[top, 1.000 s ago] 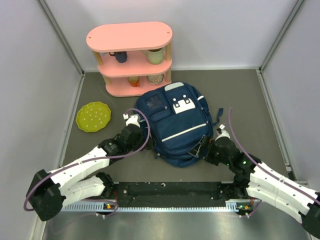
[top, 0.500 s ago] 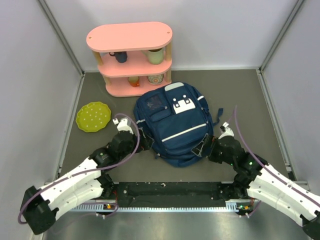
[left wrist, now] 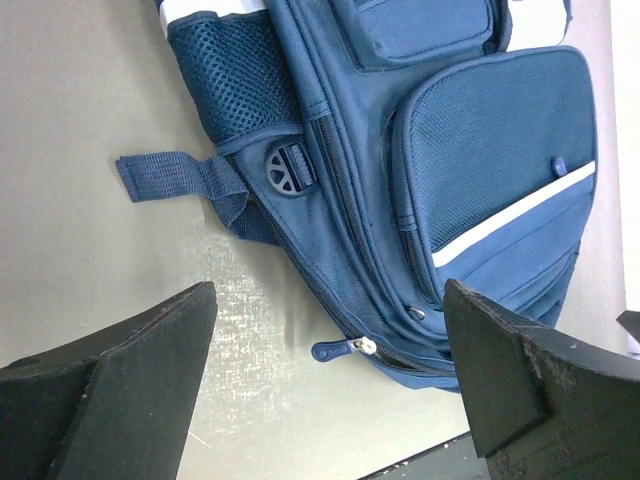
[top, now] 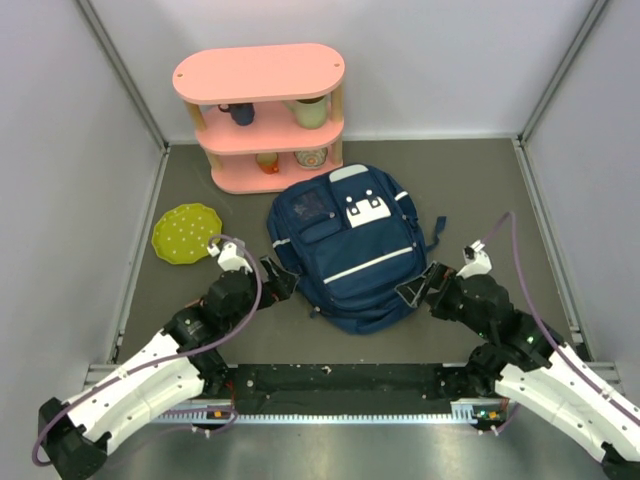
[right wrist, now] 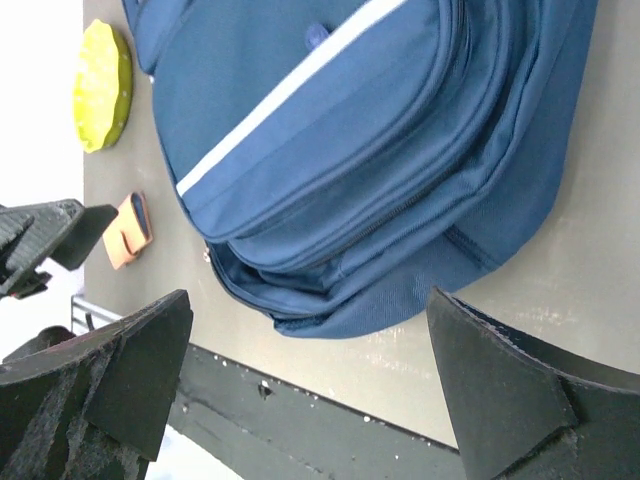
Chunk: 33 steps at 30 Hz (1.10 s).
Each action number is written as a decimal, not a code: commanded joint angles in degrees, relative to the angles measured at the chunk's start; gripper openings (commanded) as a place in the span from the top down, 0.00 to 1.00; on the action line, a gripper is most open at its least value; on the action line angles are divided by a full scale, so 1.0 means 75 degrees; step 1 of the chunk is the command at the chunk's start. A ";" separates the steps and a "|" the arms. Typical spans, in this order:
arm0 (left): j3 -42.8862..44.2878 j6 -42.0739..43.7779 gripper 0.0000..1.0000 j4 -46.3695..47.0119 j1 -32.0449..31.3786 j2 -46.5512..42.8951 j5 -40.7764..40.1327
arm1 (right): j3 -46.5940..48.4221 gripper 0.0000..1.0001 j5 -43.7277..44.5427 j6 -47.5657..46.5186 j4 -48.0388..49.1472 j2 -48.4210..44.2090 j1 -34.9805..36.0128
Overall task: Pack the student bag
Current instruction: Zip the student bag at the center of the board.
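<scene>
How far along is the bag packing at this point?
Done: nothing visible; the backpack lies flat, its zip apparently closed. In hand: the left gripper and right gripper sit open and empty on either side of it. Left: opening it, loading items, closing it.

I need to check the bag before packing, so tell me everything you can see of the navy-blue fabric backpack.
The navy-blue fabric backpack lies flat, front up, on the grey table, its top toward the pink shelf. It has white stripes and patches, stacked front pockets, a mesh side pocket, a loose webbing strap and a blue zip pull. The zips in view look closed.
</scene>
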 commanded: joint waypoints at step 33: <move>-0.0910 -0.0471 1.00 0.6311 0.0742 0.4516 0.2075 | -0.0694 0.24 -0.0356 0.0893 0.2435 0.2700 0.0440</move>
